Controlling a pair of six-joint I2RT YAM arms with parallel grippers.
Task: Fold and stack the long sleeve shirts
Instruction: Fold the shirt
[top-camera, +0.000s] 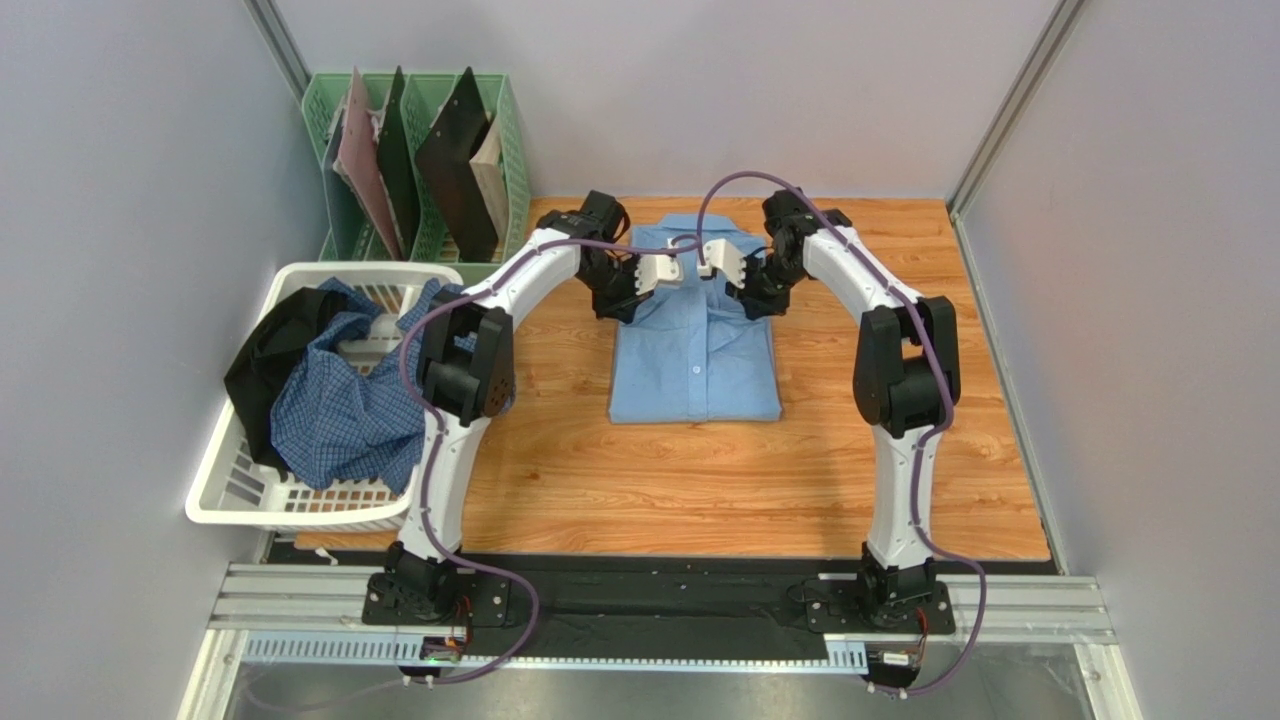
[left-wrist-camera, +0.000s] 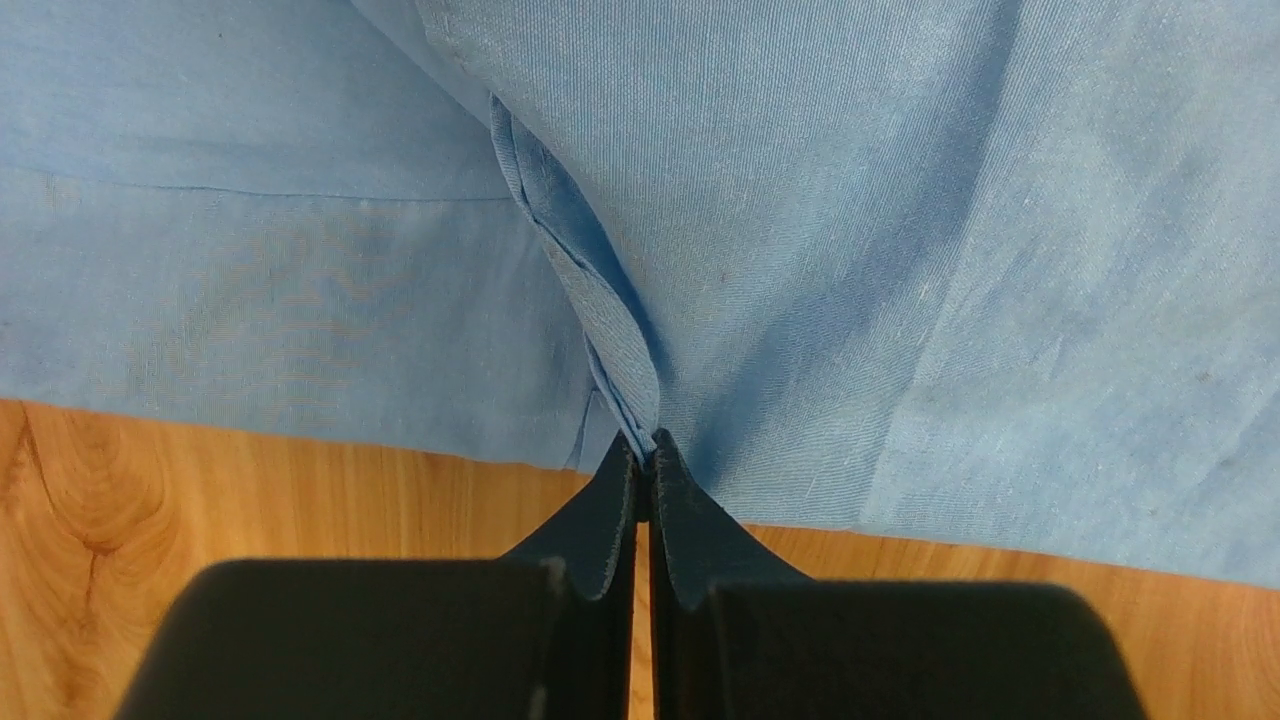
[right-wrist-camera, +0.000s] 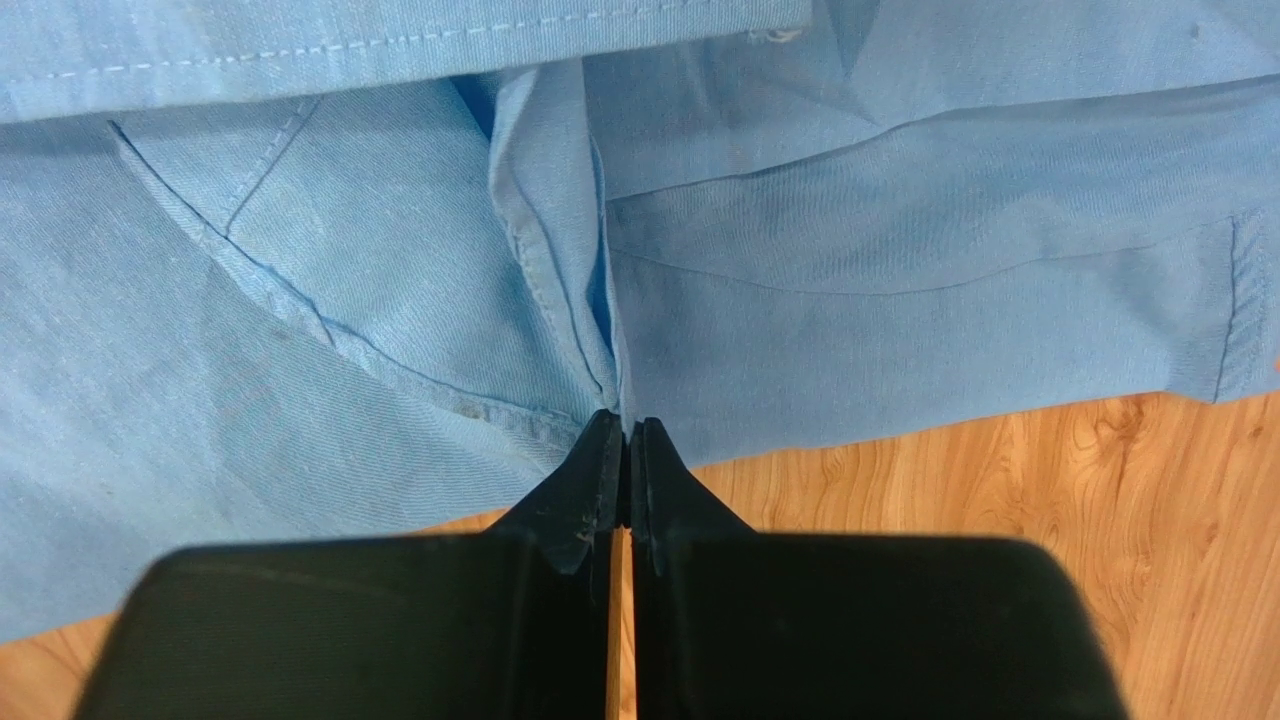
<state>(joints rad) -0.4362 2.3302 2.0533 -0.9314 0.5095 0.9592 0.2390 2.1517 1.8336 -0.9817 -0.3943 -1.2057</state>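
A plain light blue long sleeve shirt (top-camera: 694, 368) lies folded, collar at the far end, in the middle of the wooden table (top-camera: 902, 465). My left gripper (top-camera: 622, 303) is at its left edge about halfway down, and my right gripper (top-camera: 762, 299) is at the right edge opposite. In the left wrist view the left gripper (left-wrist-camera: 649, 446) is shut on a pinched fold of the blue cloth (left-wrist-camera: 902, 225). The right wrist view shows the right gripper (right-wrist-camera: 624, 423) shut on the shirt's edge (right-wrist-camera: 301, 375). A blue-and-white checked shirt (top-camera: 349, 408) lies crumpled in the basket.
A white laundry basket (top-camera: 241, 503) stands at the left edge of the table, with a black garment (top-camera: 278, 357) inside beside the checked shirt. Behind it is a green file rack (top-camera: 511, 150) holding dark folders. Grey walls close in both sides.
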